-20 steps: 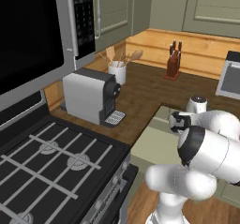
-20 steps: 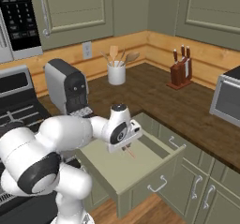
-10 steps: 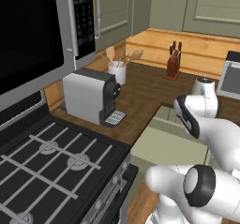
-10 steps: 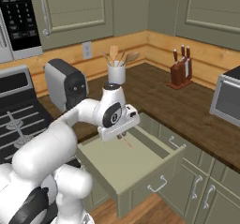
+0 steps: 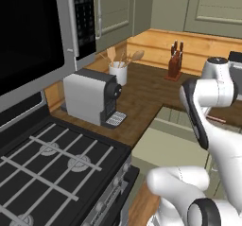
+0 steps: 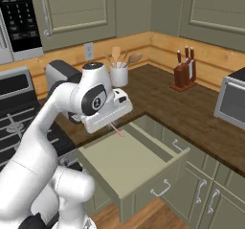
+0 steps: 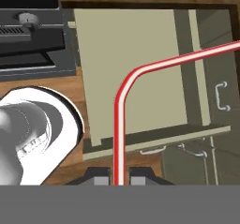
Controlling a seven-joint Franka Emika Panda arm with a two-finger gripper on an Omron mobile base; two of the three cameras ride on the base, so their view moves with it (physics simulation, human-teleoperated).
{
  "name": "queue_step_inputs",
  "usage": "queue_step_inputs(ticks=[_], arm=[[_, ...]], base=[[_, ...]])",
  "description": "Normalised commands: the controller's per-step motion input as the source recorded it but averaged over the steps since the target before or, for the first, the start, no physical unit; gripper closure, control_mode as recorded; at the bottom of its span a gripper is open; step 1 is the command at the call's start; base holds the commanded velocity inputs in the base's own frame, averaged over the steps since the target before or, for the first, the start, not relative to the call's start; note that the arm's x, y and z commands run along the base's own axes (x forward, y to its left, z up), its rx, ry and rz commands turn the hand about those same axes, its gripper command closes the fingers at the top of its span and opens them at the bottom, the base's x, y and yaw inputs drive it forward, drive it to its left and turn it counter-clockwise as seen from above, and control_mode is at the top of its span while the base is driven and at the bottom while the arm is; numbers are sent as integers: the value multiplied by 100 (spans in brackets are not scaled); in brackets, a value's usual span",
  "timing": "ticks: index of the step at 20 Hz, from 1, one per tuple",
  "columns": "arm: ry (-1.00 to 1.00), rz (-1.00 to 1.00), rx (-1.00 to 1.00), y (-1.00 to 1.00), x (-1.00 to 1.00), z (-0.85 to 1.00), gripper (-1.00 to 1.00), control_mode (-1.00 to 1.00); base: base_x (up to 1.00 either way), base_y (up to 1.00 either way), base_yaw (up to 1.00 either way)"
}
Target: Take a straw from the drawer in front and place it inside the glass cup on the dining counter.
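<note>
The claw is clamped on the straw, whose red-and-white stem rises from between the two dark finger tips and bends sideways partway up, its far end running off toward the edge of the hand view. In the right base view the straw shows as a short pink stick slanting down from under the white hand, above the rear of the open drawer.

Compared with a second ago, the hand has risen from low inside the drawer to well above it, taking the straw along, and the arm has swung up and back, so its upper link now stands tall in the left base view.

The drawer stays pulled out, its pale beige floor bare, with the silver handle on its front.

On the dark wood counter behind, a white crock holds wooden utensils, and a knife block holds several knives. The coffee machine stands beside the stove.
</note>
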Motion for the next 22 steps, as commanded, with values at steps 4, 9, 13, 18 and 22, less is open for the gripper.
queue_step_inputs(ticks=[4, 9, 13, 18, 22], arm=[[-3, 0, -9, 35, -47, 65, 100, -100], [2, 0, -2, 11, -7, 1, 100, -100], [0, 0, 0, 0, -10, -1, 100, -100], [-5, 0, -4, 6, -34, -6, 100, 100], [0, 0, 0, 0, 0, 0, 100, 100]], base=[[0, 0, 0], [0, 0, 0], [0, 0, 0], [-39, 10, 0], [-91, 42, 14]])
